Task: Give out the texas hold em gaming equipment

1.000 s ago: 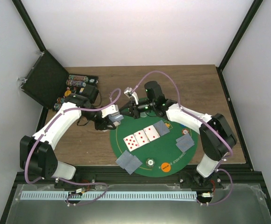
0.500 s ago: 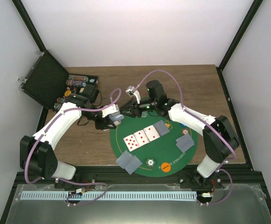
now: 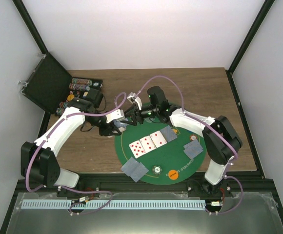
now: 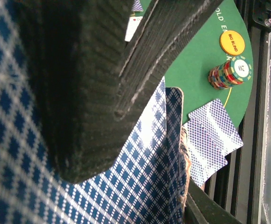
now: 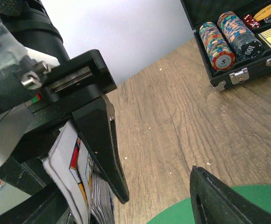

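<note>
The deck of playing cards (image 4: 145, 186), blue-checked backs outward, is clamped in the left gripper (image 3: 113, 126), whose jaws are closed on it at the far-left edge of the green mat (image 3: 180, 163). On the mat, three face-up cards (image 3: 149, 141) with red pips lie in a row near the centre. Face-down cards (image 3: 134, 169) lie at the near-left rim, a second face-down set (image 3: 192, 149) at the right side, and a third face-down set (image 3: 170, 132) just beside the row's right end. An orange token (image 4: 232, 42) marked BIG BLIND and a chip stack (image 4: 228, 73) sit near each other at the near rim. The right gripper (image 3: 128, 118) stands just beside the deck with its jaws apart and holds nothing; one finger (image 5: 219, 200) shows over the wooden table (image 5: 182, 116). The open black case (image 5: 247, 70) of chips rests at the far left.
</note>
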Controlling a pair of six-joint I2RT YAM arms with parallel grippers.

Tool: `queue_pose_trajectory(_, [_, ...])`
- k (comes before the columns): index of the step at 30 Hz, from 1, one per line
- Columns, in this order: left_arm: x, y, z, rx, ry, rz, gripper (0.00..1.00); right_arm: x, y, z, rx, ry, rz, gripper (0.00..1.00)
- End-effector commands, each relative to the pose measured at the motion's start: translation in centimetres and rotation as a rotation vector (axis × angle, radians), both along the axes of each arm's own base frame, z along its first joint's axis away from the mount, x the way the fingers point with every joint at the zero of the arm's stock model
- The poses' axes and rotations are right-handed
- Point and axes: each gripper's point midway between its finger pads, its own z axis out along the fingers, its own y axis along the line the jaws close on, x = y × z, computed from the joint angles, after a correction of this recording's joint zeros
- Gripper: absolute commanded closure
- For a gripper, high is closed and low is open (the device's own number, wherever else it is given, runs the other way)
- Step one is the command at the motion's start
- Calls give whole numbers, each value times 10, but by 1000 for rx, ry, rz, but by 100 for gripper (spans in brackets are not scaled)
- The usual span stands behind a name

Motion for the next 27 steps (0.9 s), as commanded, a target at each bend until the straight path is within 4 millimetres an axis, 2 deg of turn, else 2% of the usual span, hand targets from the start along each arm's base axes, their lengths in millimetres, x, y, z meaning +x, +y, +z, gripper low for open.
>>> queue_pose_trajectory(1, [-3, -4, 13, -43, -22, -25, 70, 12, 5, 17, 18, -74, -48, 38])
queue_pose_trajectory(12, [-2, -3, 11, -35, -24, -22, 70, 38, -25, -2, -119, -65, -266, 50])
queue_pose_trajectory(18, [-2, -2, 8, -27, -28, -18, 70, 38, -30, 0, -139, -76, -280, 53])
queue_pose_trajectory(21, [-1, -1, 7, -22, -30, -15, 70, 37, -32, 2, -148, -87, -286, 58])
queue_pose_trajectory(27, [3, 1, -2, -1, -35, -2, 70, 28, -32, 13, -127, -92, -249, 76])
